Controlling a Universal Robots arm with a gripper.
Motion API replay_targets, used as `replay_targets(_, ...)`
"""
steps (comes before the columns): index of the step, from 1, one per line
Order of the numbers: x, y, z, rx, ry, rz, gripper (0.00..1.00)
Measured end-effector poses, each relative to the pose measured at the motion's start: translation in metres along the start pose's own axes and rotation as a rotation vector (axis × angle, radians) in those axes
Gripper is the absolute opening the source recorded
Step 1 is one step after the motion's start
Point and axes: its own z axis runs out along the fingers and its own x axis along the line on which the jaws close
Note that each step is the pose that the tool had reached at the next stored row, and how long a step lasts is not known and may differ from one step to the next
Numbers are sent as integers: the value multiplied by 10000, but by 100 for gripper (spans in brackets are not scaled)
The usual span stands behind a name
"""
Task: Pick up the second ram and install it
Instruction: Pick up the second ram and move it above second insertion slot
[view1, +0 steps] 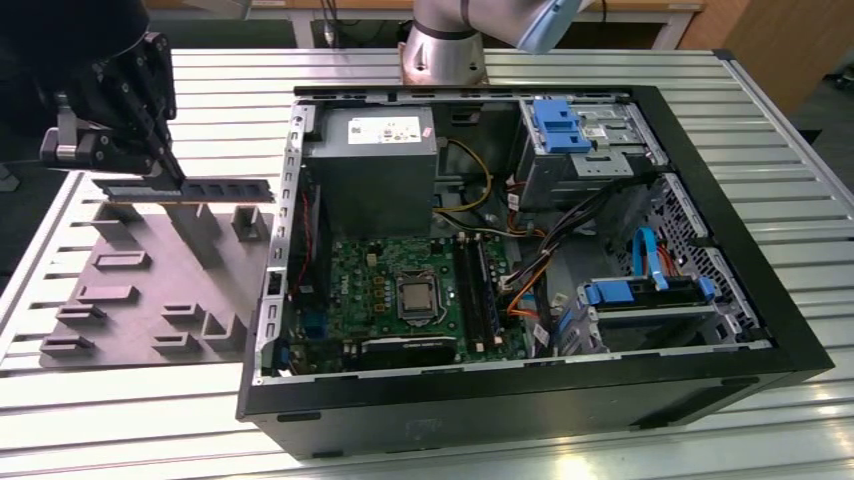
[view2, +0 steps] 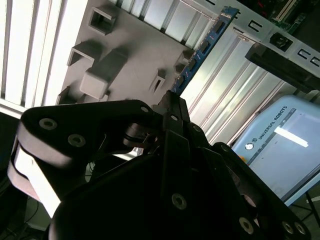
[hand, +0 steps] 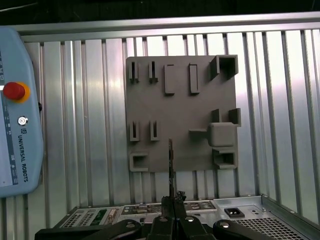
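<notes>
Slatted metal bench (view1: 227, 75). Exterior view's upper left: we log the gripper (view1: 163, 178) pinching the second ram (view1: 227, 189) near its middle, level and on edge above the grey fixture plate (view1: 134, 300), likely slot-ready. Second wrist view: second ram (view2: 202, 47) juts beyond the gripper (view2: 170, 102). First wrist view: likewise, second ram (hand: 171, 162) edge-on.

The worktop (view1: 134, 420) is made of ribbed aluminium slats, pale and glossy, with bright glare toward 6 o'clock in the exterior view. Past its far edge, a wooden desk (view1: 641, 8) stands at 12 o'clock. A wooden panel (view1: 787, 45) stands at 2 o'clock, beside dark floor (view1: 834, 140).
</notes>
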Motion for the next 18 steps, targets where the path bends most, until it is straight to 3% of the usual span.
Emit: replay_targets(18, -13, -170, -6, 0, -1, 0, 12)
